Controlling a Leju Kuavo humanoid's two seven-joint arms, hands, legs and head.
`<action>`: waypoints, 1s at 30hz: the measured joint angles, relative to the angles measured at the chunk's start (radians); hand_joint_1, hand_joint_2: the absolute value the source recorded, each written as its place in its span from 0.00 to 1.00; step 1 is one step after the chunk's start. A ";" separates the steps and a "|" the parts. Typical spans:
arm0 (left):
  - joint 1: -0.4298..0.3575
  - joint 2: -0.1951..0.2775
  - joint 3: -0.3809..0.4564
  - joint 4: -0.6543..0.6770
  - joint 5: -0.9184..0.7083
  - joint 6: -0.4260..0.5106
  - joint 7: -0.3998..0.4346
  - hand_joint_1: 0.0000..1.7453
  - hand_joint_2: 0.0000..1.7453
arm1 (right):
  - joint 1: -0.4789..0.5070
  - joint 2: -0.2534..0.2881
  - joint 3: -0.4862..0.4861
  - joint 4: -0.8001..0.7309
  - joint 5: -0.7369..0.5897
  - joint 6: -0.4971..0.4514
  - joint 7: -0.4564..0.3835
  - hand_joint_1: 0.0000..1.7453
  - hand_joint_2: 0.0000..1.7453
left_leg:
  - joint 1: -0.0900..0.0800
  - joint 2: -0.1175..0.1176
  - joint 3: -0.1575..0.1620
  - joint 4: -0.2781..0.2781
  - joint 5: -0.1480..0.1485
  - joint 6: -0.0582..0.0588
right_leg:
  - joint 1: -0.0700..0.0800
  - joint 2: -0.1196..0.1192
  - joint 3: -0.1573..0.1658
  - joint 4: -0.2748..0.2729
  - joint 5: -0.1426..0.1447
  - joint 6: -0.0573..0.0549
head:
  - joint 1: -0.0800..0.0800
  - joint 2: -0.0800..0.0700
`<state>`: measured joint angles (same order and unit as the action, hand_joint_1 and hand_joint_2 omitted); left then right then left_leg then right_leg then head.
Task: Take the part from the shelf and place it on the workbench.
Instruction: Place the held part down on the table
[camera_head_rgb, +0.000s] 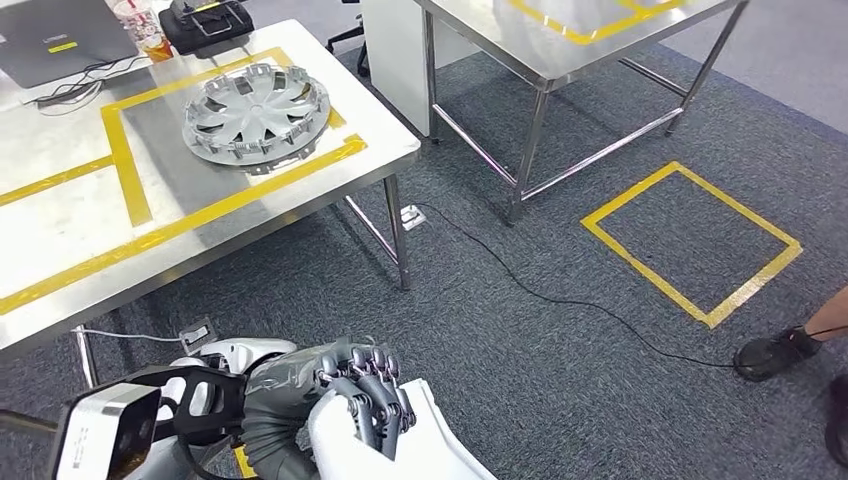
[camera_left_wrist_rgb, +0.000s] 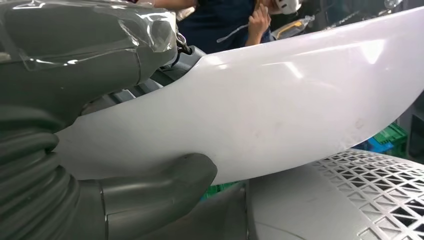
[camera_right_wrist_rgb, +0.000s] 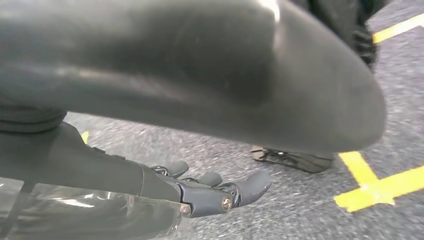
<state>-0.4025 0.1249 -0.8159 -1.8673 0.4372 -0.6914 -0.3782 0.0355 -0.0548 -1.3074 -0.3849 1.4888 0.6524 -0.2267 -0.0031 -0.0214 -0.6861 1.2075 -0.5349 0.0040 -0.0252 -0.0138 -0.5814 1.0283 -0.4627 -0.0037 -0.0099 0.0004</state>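
Left hand (camera_head_rgb: 365, 392) grips the white part (camera_head_rgb: 400, 440), long axis pointing lower right.

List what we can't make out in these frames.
- Part: full shape; cut by the head view's lower edge, with the left hand covering one end.
- Right hand: grip unclear; a blurred dark shape looms over it in the right wrist view.
- Shoe: wearer cut off by the head view's right edge.
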 joint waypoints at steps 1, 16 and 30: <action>0.001 0.001 0.000 0.000 0.000 0.000 -0.001 1.00 1.00 | 0.002 0.000 0.000 0.000 0.001 -0.001 0.002 0.00 0.00 | 0.002 0.011 -0.037 0.063 -0.020 -0.001 | 0.002 -0.012 0.002 0.000 -0.003 -0.003 | 0.000 0.000; 0.017 0.001 0.020 -0.023 -0.007 0.002 -0.005 1.00 1.00 | 0.005 -0.009 -0.002 0.007 0.034 0.004 -0.010 0.00 0.00 | -0.012 0.005 0.099 -0.221 0.124 0.065 | 0.015 0.005 -0.066 0.210 -0.122 0.011 | 0.005 0.000; 0.023 0.005 0.028 -0.012 -0.007 0.001 -0.009 1.00 1.00 | -0.007 -0.024 -0.010 0.023 0.042 -0.016 -0.003 0.00 0.00 | 0.003 -0.012 0.016 -0.050 0.030 -0.001 | -0.006 0.007 0.010 -0.012 0.004 0.008 | -0.002 0.000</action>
<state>-0.3796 0.1303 -0.7881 -1.8797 0.4297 -0.6902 -0.3875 0.0289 -0.0785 -1.3175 -0.3618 1.5304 0.6363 -0.2293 0.0002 -0.0336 -0.6698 1.1578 -0.5046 0.0031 -0.0309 -0.0069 -0.5710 1.0161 -0.4586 0.0042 -0.0116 0.0004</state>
